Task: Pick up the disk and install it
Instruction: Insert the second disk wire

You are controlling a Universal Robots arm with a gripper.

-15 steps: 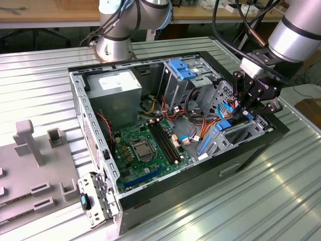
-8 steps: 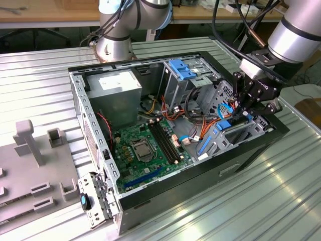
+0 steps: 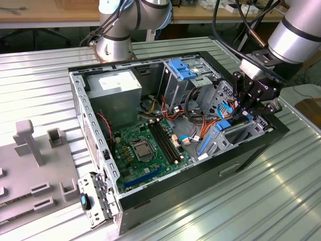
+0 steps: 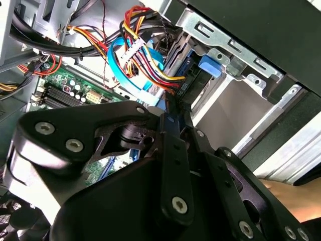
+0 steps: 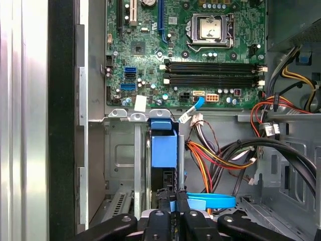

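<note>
Gripper (image 5: pixel 170 208) fingers pinched together on disk (image 5: pixel 164 148) blue rail; disk edge-on in drive bay.

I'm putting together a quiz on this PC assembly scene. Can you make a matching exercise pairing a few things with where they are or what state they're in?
Things:
1. disk
2. gripper
3. power-supply box
4. motherboard

Places or states:
A. lying flat on the case floor, CPU socket uncovered
B. standing on edge in the drive bay, blue rail up
C. in the case corner nearest the arm's base
D. reaching down into the drive bay, fingers around the disk's edge

Pairs: 1-B, 2-D, 3-C, 4-A
</note>
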